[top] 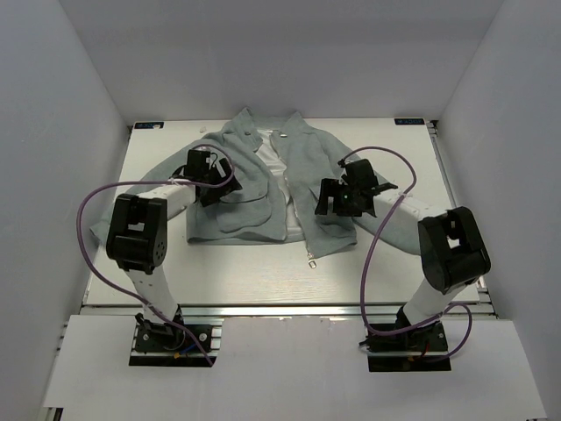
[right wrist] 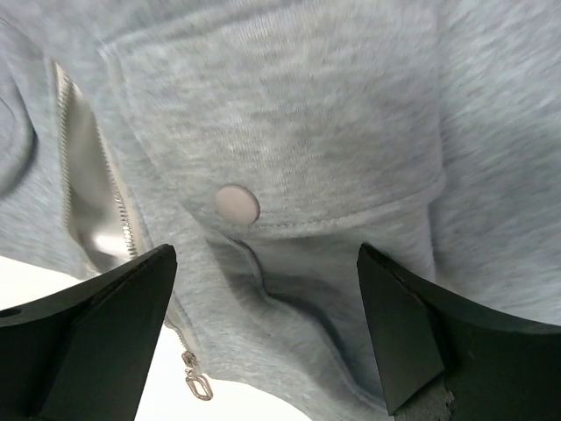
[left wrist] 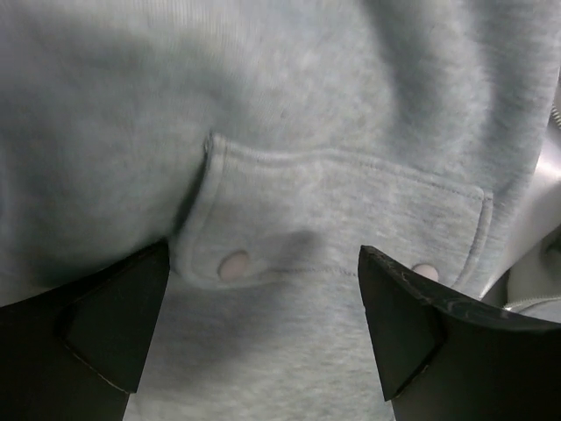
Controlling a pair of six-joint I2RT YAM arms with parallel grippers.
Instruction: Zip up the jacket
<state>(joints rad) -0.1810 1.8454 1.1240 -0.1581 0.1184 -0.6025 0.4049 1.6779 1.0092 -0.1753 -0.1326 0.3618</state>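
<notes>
On the left panel of the jacket (top: 254, 210), spread unzipped mid-table, the left gripper (left wrist: 263, 289) hangs wide and empty over a pocket flap (left wrist: 342, 210). Over the right panel, the right gripper (right wrist: 263, 298) is likewise wide and empty. Approach stage, by appearance; the next move calls for seating the zipper pull (right wrist: 198, 383) at the near hem.

Jacket (top: 254, 219) is lying collar-away on the white table (top: 263, 276), front gaping open with white lining (top: 272, 162) showing. Both arms are reaching over it: left gripper (top: 210, 186) over 1 front panel, right gripper (top: 331, 200) over the other.
</notes>
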